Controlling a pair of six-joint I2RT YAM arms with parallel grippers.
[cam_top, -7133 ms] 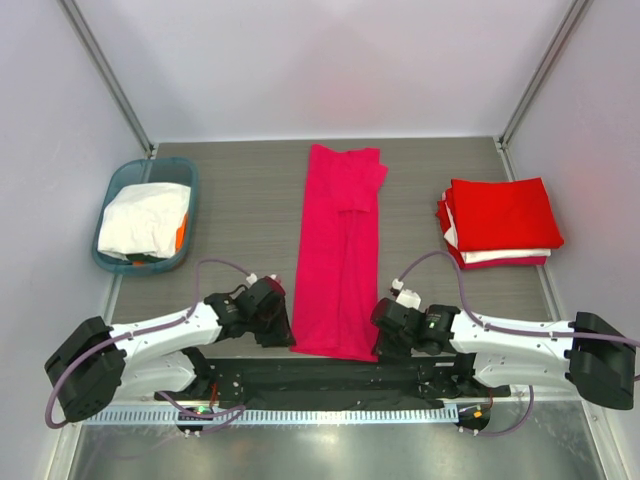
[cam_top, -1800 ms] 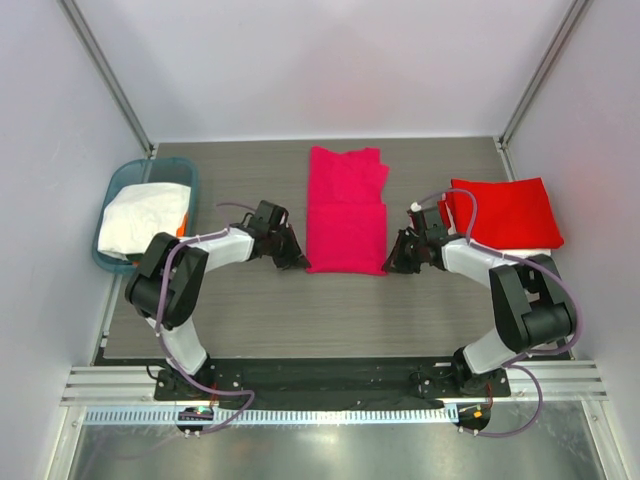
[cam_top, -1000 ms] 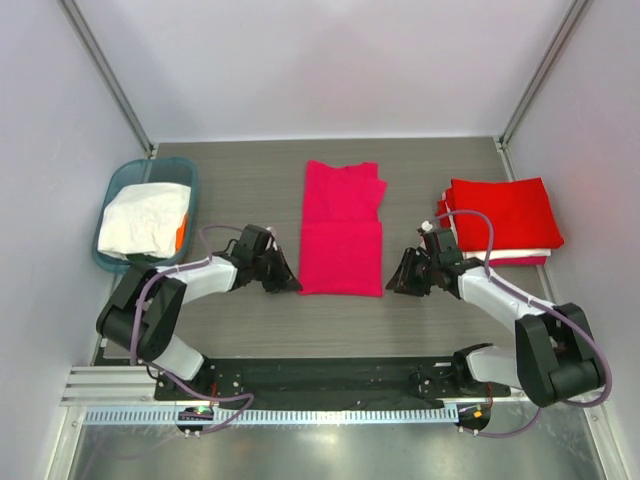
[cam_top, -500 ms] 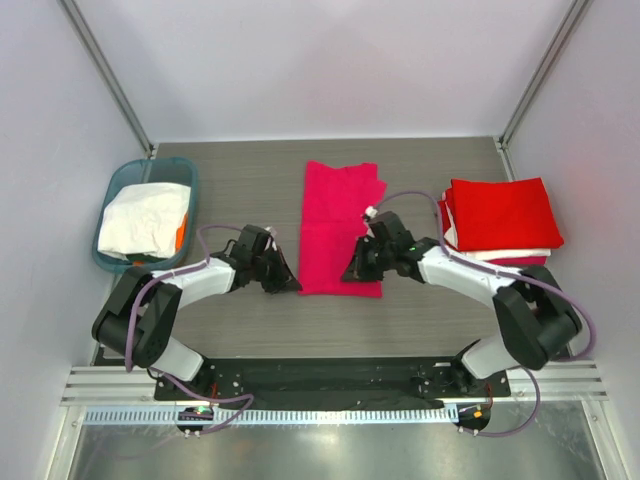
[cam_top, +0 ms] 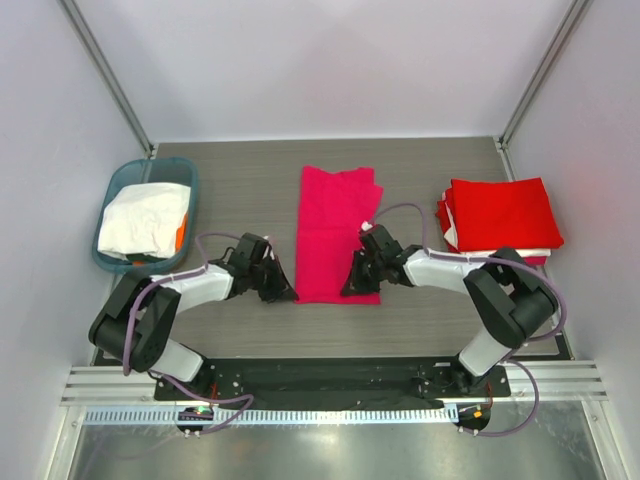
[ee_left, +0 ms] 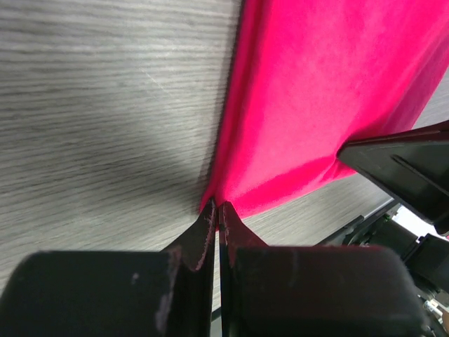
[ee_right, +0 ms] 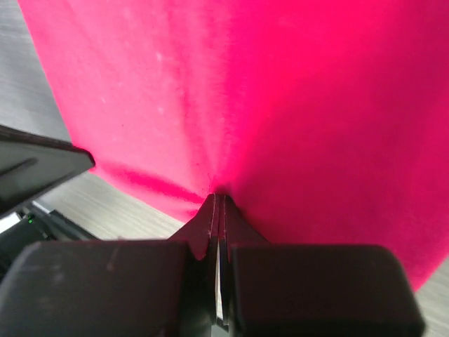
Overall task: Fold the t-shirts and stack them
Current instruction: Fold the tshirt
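Observation:
A magenta-pink t-shirt [cam_top: 335, 225], folded into a tall rectangle, lies flat on the table's middle. My left gripper [cam_top: 288, 293] sits at its near left corner. In the left wrist view the jaws of that left gripper [ee_left: 215, 208] are shut on the corner of the pink cloth [ee_left: 316, 105]. My right gripper [cam_top: 350, 287] rests on the shirt near its front edge. In the right wrist view this right gripper [ee_right: 219, 199] is shut, pinching a pucker of the pink cloth [ee_right: 280, 91]. A stack of folded red t-shirts [cam_top: 503, 212] with a white layer [cam_top: 510, 256] lies at the right.
A teal basket [cam_top: 192, 200] at the left holds a crumpled white t-shirt [cam_top: 143, 218] and something orange [cam_top: 181, 232]. Grey walls and metal posts close in the table on three sides. The arm bases' rail runs along the near edge.
My right gripper moved left from beside the pink shirt onto it and shut on the cloth. The shirt slid slightly left and nearer. The left gripper kept its grip.

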